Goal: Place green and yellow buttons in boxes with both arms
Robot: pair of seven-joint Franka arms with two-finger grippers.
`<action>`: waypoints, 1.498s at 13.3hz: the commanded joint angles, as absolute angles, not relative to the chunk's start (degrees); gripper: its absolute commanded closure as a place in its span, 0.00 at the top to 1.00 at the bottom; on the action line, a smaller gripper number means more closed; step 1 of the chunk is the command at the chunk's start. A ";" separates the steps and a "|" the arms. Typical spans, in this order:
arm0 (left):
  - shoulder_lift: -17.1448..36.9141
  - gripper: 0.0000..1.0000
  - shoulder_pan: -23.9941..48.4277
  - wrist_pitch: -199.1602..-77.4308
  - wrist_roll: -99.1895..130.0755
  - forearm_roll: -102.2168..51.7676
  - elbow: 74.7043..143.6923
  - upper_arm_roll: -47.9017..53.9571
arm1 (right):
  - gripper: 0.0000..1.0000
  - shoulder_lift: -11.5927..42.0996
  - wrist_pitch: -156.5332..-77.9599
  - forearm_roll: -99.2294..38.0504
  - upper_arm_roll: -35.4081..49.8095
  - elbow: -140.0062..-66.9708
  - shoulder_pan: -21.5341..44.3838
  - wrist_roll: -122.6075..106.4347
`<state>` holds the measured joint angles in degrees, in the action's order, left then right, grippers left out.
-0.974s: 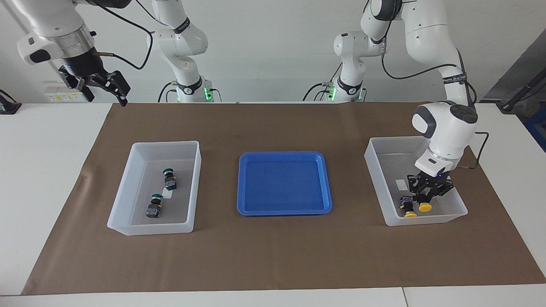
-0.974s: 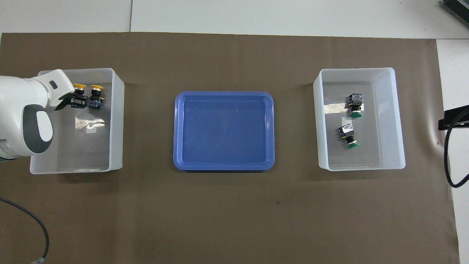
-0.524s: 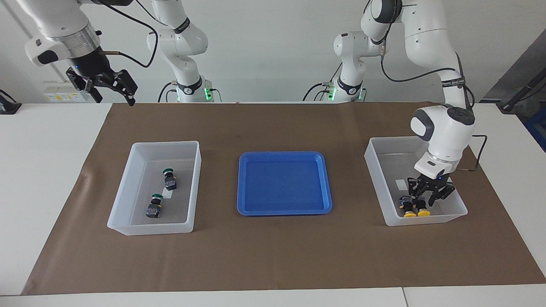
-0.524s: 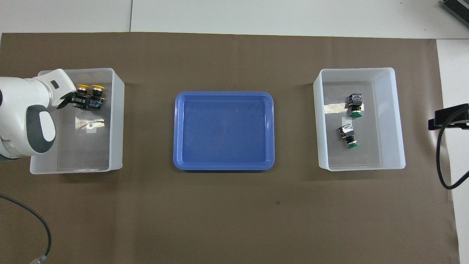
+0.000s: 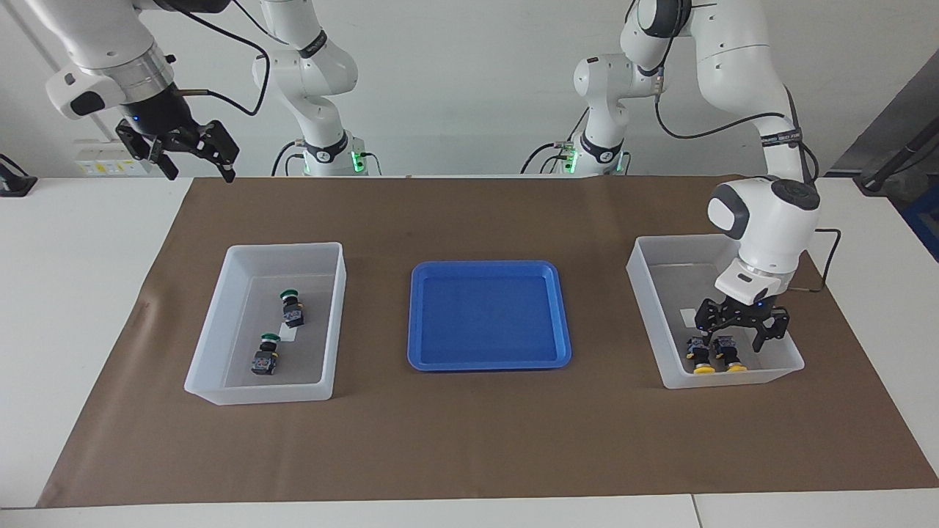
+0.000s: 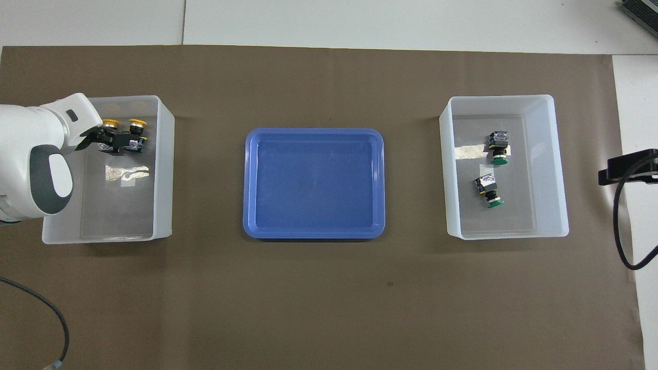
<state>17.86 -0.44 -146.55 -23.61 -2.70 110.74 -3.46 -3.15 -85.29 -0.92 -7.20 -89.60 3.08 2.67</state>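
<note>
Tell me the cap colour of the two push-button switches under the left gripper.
Yellow caps, clearest in the overhead view.

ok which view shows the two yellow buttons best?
Overhead view: both yellow buttons show their caps beside the box wall. In the facing view the yellow buttons are partly hidden by that wall.

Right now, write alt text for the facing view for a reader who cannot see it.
The left arm's tool hangs open inside a translucent box, just above two yellow buttons lying side by side on its floor. A matching box at the right arm's end holds two green buttons, a blue tray lies empty between the boxes, and the right arm's tool waits open, raised above the table.
</note>
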 commanded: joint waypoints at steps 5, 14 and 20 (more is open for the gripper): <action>3.97 1.00 3.94 -127.54 -9.69 -3.69 113.64 -3.43 | 1.00 -4.66 -87.63 -1.41 -7.21 -92.81 3.25 5.01; -5.81 1.00 6.59 -104.80 -5.27 -0.11 107.00 -3.43 | 1.00 -4.75 -87.01 -1.93 -7.03 -92.37 3.25 4.92; 2.63 1.00 5.45 -92.23 -5.27 0.88 87.65 -3.60 | 1.00 -4.75 -87.01 -1.93 -7.03 -92.37 3.25 4.92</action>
